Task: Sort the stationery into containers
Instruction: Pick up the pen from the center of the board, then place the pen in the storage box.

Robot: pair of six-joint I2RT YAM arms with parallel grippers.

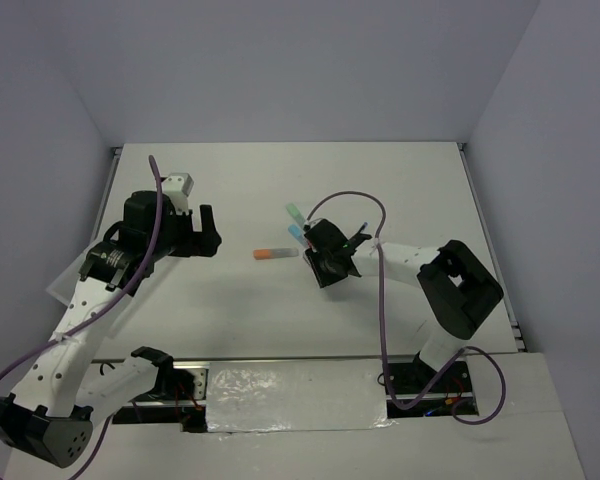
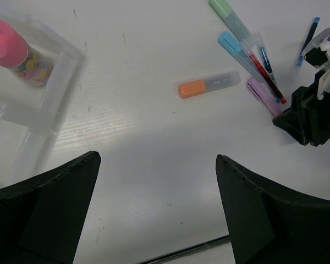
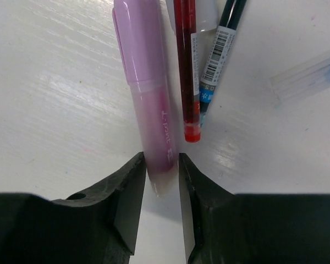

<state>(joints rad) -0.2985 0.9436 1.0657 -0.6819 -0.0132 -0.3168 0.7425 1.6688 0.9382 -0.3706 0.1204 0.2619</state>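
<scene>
My right gripper is shut on the near end of the pink marker, which lies flat on the table. A red pen and a dark blue pen lie right beside it. From above, my right gripper sits by the green marker and blue marker. The orange marker lies alone to their left, and also shows in the left wrist view. My left gripper is open and empty above bare table. The pink-capped stick lies in the clear tray.
The clear tray lies at the left edge, partly under my left arm. Another thin blue pen lies beyond my right gripper. Grey walls close the table at the back and sides.
</scene>
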